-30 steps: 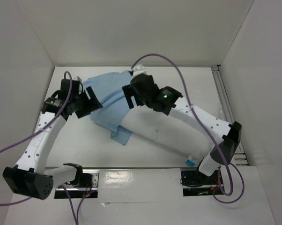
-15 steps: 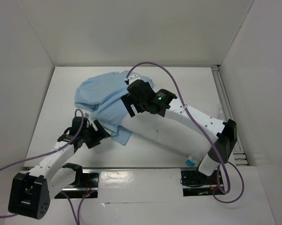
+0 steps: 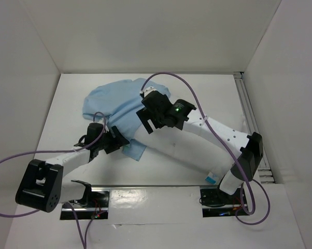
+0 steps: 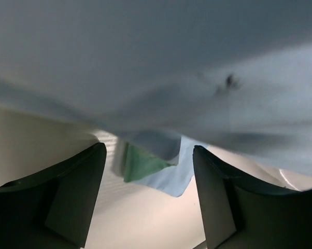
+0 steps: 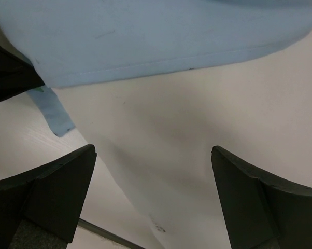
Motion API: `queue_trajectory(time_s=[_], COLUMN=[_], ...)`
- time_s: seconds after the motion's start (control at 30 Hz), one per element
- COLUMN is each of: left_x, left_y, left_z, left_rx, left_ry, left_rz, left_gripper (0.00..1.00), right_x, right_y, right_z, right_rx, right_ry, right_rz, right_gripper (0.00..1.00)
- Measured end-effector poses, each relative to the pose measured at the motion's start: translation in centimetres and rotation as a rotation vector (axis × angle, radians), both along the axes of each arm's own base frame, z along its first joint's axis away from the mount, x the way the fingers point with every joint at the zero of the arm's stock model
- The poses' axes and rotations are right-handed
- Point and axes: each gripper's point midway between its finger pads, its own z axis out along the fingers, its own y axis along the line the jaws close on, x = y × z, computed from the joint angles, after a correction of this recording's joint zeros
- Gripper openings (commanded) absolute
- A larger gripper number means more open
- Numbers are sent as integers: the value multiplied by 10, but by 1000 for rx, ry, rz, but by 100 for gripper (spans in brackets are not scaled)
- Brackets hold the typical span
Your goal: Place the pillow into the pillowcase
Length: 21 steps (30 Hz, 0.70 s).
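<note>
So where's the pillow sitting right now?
In the top view the pillow lies slantwise on the table under the right arm, its far end covered by the light blue pillowcase and its labelled corner near that arm's base.

My pillow (image 3: 172,149) lies plump and white, slanting across the bench (image 3: 161,171) from the middle toward my near right, its small blue-and-white label (image 3: 212,179) at the near-right corner. Its far-left end is inside the pillowcase (image 3: 114,101), which is light blue, thin and rumpled, bunched toward the far left. One loose corner of it pokes out on the near-left side, showing its sea-green inner face (image 4: 140,166).
</note>
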Motion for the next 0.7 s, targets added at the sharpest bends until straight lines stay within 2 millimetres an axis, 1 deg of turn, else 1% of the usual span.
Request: queue_trajectory(time_s=[0.03, 0.07, 0.1, 0.13, 0.17, 0.2, 0.27, 0.3, 0.33, 0.37, 0.4, 0.43, 0.5, 0.57, 0.6, 0.63, 0.7], left_x=[2, 4, 6, 8, 9, 9, 11, 12, 14, 16, 18, 20, 24, 33, 40, 51, 81], left_y=[-2, -4, -7, -9, -11, -13, -16, -18, -20, -22, -24, -26, -32, -40, -47, -55, -76], left_z=[0, 0, -1, -2, -4, -5, -6, -5, -3, 1, 5, 9, 24, 43, 57, 75, 117], left_rx=[-8, -15, -21, -27, -30, -36, -41, -46, -52, -55, -59, -64, -74, -86, -95, -107, -150], left_ry=[-6, -9, -10, -11, -7, 1, 3, 5, 2, -6, -16, -26, -55, -91, -106, -146, -230], left_rz=[-7, -13, -18, -23, -32, -29, -42, -44, -48, -52, -57, -63, -78, -100, -120, -136, -183], left_gripper=[77, 66, 59, 49, 11, 0, 0, 0, 0, 0, 0, 0, 0, 0, 0, 0, 0], right_x=[-1, -2, -3, -5, -6, -7, -8, -6, -4, -1, 3, 9, 21, 41, 53, 66, 104], right_y=[0, 0, -1, -2, -3, -4, -5, -5, -4, -4, -3, -4, -3, -8, -10, -14, -31], right_z=[-1, -3, -6, -10, -15, -22, -35, -43, -51, -59, -66, -71, -78, -74, -67, -58, -26], right_rx=[-3, -4, -8, -15, -25, -36, -52, -59, -60, -65, -60, -50, -8, 27, 50, 74, 147], right_ry=[7, 12, 19, 26, 36, 46, 64, 75, 88, 102, 117, 131, 161, 163, 153, 135, 79], right_rz=[3, 6, 8, 9, 11, 12, 13, 10, 11, 14, 10, -1, -48, -107, -139, -175, -288], right_gripper=[100, 100, 100, 100, 100, 100, 100, 93, 64, 44, 17, 0, 0, 0, 0, 0, 0])
